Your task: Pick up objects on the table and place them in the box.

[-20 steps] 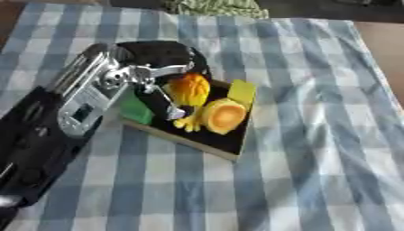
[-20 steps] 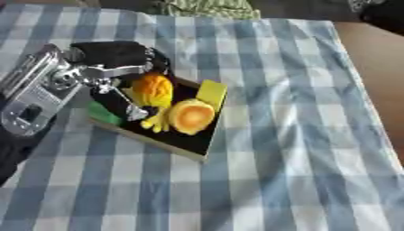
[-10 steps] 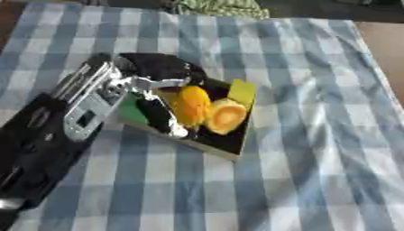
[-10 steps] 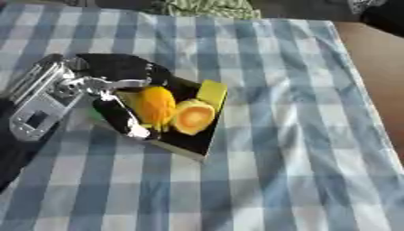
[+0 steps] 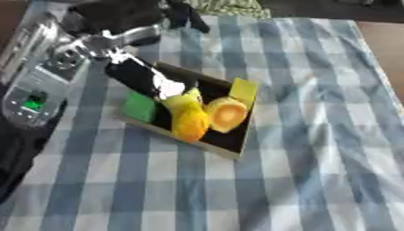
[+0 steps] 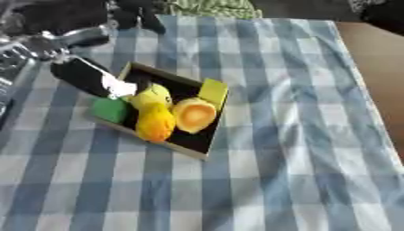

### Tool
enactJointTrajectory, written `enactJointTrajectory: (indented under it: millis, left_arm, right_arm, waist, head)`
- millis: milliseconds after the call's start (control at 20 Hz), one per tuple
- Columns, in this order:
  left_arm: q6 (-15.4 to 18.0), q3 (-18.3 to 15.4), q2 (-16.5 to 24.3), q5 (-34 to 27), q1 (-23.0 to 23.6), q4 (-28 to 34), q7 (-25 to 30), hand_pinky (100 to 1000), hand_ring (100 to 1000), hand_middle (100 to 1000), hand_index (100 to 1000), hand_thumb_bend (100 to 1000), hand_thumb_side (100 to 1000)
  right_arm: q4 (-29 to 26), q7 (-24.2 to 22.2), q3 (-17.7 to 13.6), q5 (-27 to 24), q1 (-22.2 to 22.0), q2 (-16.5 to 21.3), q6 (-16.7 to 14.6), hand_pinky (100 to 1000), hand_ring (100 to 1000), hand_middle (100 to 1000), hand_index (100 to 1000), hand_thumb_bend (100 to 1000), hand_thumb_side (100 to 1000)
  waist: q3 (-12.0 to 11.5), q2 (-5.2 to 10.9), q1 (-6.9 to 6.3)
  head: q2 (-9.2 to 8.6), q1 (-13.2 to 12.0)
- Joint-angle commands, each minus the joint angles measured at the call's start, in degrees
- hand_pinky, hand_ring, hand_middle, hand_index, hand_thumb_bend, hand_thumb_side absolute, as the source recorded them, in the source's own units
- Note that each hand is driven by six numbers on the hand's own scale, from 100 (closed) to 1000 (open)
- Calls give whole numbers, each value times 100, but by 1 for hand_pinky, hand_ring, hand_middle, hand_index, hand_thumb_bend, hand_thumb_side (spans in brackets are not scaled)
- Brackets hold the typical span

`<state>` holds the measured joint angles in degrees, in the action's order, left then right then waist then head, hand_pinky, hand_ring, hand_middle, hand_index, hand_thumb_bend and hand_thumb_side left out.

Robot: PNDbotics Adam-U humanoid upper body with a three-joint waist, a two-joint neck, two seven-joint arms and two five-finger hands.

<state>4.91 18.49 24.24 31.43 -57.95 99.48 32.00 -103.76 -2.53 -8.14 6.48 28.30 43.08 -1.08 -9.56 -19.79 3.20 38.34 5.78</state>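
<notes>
A black box with a tan rim (image 5: 230,153) lies on the checked cloth left of centre. In it are an orange-yellow toy (image 5: 189,121), a round orange piece (image 5: 227,113) and a yellow block (image 5: 243,90). A green block (image 5: 140,106) sits at the box's left edge. My left hand (image 5: 118,20), black with silver joints, hovers over the box's far left corner. It is open, and one finger (image 5: 140,76) reaches down over the box's left part with nothing in it. The right hand shows in part at the top right corner of the right eye view.
The blue-and-white checked cloth (image 5: 315,158) covers the table. A green patterned cloth (image 5: 229,6) lies at the far edge. Bare brown tabletop (image 6: 378,67) shows on the right. My left forearm (image 5: 31,90) fills the left side.
The left hand has let go of the orange-yellow toy, which now lies in the box, and has drawn back up and to the left.
</notes>
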Motion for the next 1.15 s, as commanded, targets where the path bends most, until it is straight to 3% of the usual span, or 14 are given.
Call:
enactJointTrajectory:
  millis: [50, 250, 400, 900, 1150]
  left_arm:
    - [-529, -503, 358, -850, 54, 664, -497, 926, 836, 768, 863, 100, 343]
    - [-1043, -949, 645, -1868, 415, 1192, -1396, 922, 819, 741, 842, 100, 336]
    - [-1155, -1198, 832, -2470, 692, 1460, -2053, 919, 810, 728, 834, 100, 332]
    - [-720, -1889, 1413, -3220, 1886, 1511, -3739, 917, 799, 712, 820, 100, 371]
    - [-573, -2142, 1505, -3422, 2399, 1511, -4275, 922, 801, 714, 824, 100, 412]
  right_arm:
    - [-87, 42, -110, -43, 40, 172, -6, 850, 661, 630, 743, 100, 417]
    - [-138, 92, -140, -46, 4, 191, -4, 849, 661, 631, 742, 100, 418]
    - [-160, 119, -149, -48, -17, 199, -1, 849, 662, 631, 742, 100, 417]
    - [-275, 282, -236, -62, -87, 230, -8, 848, 662, 632, 742, 100, 410]
    - [-299, 433, -275, -124, -146, 215, 5, 848, 661, 630, 741, 100, 426]
  waist:
    - [-14, 234, -20]
    - [-40, 242, 13]
    - [-59, 245, 35]
    - [-105, 239, 101]
    - [-127, 256, 141]
  head:
    - [19, 54]
    - [29, 154]
    - [29, 188]
    - [-72, 240]
    - [-117, 256]
